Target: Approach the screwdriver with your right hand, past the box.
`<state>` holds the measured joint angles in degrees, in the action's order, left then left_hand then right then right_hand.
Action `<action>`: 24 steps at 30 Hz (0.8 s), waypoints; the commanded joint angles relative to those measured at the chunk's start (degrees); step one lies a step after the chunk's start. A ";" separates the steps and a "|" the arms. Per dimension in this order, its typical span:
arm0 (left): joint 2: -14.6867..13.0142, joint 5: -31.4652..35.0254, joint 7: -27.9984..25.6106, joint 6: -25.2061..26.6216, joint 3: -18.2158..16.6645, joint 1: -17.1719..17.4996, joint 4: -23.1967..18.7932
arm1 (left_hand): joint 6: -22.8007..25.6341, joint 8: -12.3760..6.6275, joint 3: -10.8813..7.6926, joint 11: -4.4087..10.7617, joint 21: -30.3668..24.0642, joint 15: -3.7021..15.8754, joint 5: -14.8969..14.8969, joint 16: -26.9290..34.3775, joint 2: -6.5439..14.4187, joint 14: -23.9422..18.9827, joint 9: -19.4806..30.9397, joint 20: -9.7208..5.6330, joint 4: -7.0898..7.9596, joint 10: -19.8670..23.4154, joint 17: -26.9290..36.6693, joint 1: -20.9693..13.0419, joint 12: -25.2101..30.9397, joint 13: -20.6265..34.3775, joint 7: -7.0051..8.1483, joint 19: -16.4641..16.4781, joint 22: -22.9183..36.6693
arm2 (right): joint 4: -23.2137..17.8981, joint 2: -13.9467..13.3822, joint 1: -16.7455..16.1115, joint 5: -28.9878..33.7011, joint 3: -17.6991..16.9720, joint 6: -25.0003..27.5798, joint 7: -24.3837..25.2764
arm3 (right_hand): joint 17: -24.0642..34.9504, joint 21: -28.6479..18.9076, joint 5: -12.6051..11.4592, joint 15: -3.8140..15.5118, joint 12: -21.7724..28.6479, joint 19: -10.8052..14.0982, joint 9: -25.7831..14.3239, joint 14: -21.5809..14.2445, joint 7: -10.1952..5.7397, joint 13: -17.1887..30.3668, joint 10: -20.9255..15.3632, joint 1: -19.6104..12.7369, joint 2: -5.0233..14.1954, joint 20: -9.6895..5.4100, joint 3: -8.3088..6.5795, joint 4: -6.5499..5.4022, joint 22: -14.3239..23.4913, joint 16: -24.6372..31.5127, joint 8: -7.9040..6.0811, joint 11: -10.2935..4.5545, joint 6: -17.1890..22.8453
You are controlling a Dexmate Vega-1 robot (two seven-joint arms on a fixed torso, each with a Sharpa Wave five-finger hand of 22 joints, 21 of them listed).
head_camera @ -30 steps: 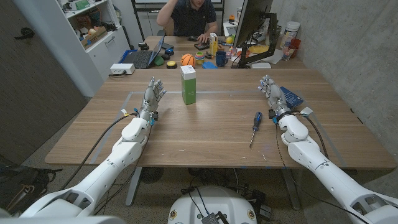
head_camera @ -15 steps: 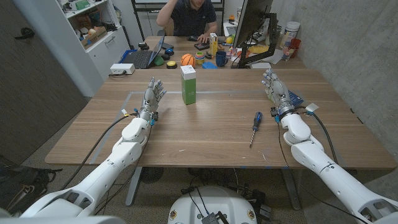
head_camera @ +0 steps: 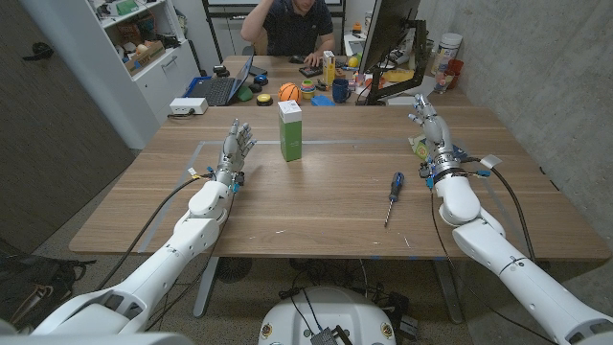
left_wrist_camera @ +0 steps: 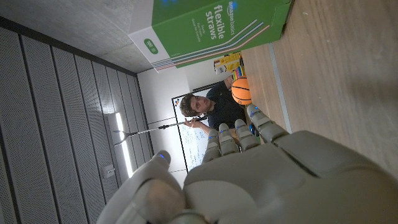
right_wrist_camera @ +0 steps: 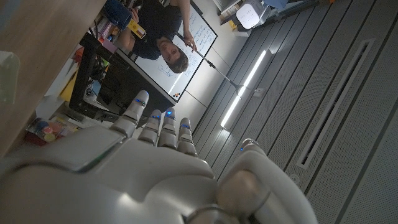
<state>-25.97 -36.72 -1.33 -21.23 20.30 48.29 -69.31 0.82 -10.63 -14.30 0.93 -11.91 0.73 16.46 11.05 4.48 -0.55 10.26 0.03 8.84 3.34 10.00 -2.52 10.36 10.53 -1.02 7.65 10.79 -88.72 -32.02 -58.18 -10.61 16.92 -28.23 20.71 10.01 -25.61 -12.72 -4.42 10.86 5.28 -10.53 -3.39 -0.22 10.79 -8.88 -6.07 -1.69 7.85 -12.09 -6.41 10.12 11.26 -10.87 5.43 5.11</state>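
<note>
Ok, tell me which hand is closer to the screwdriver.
Right. The right hand is raised just beyond the screwdriver, off to its right side; the left hand stands far across the table, past the green box.

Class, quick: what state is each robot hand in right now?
Left hand: open, holding nothing.
Right hand: open, holding nothing.

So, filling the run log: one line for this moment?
right hand open, raised, off screwdriver | left hand open, idle | box upright

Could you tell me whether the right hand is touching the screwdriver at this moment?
Apart. The head view shows bare wood between the right hand and the screwdriver, which lies nearer the robot.
</note>
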 commanded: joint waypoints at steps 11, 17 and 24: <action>0.45 0.09 0.49 -0.37 0.21 -0.79 1.43 | 0.43 -0.31 -0.22 0.12 -0.21 0.02 0.45 0.24 2.20 -0.45 0.21 -0.04 -0.03 0.27 0.14 0.19 0.40 0.31 0.30 0.55 0.16 | -12.05 -3.53 -5.05 29.07 -1.48 13.96 16.23 | 0.16 1.96 -0.88 -1.36 -0.07 -0.30 -0.19 0.50 -2.33 0.24 1.61 0.31 -2.25 4.37 1.66 0.26 -0.12 -0.14 -0.05 -1.46 0.16; 0.54 -0.11 0.79 -0.36 0.19 -1.02 1.76 | 0.40 -0.30 -0.19 0.29 -0.20 0.02 0.47 0.24 2.18 -0.45 0.21 -0.03 -0.02 0.24 0.14 0.22 0.39 0.31 0.24 0.55 0.16 | -14.33 -5.16 -5.29 33.03 -0.81 18.84 17.11 | 0.14 3.01 -1.23 -1.64 -0.49 -0.71 -0.18 1.42 -3.07 0.24 3.89 -0.07 -2.89 4.47 2.23 0.67 -0.14 -0.46 0.19 -2.57 -0.70; 0.69 -0.16 1.04 -0.59 0.18 -1.31 2.21 | 0.41 -0.30 -0.15 0.23 -0.19 0.04 0.48 0.24 2.14 -0.45 0.21 -0.02 -0.01 0.22 0.14 0.25 0.38 0.31 0.23 0.53 0.16 | -17.79 -7.21 -5.77 38.81 0.51 25.40 18.07 | 0.15 4.20 -1.68 -1.72 -0.61 -0.99 -0.19 2.59 -4.17 0.24 6.37 -0.99 -3.37 4.49 2.67 1.33 -0.12 -0.71 0.41 -3.29 -2.17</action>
<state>-25.49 -36.71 -0.62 -21.61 20.49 47.39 -67.70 0.82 -10.63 -14.30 0.93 -11.91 0.73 16.46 11.05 4.48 -0.55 10.25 0.03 8.84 3.34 9.99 -2.52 10.36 10.52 -1.02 7.65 10.78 -101.50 -36.45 -62.96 19.28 15.98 -11.91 36.13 10.00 -21.80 -13.99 -6.13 10.51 4.54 -10.52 -1.40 -3.83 10.79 -3.22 -6.68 -4.38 12.21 -9.62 -5.36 9.86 10.58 -10.59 2.19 3.55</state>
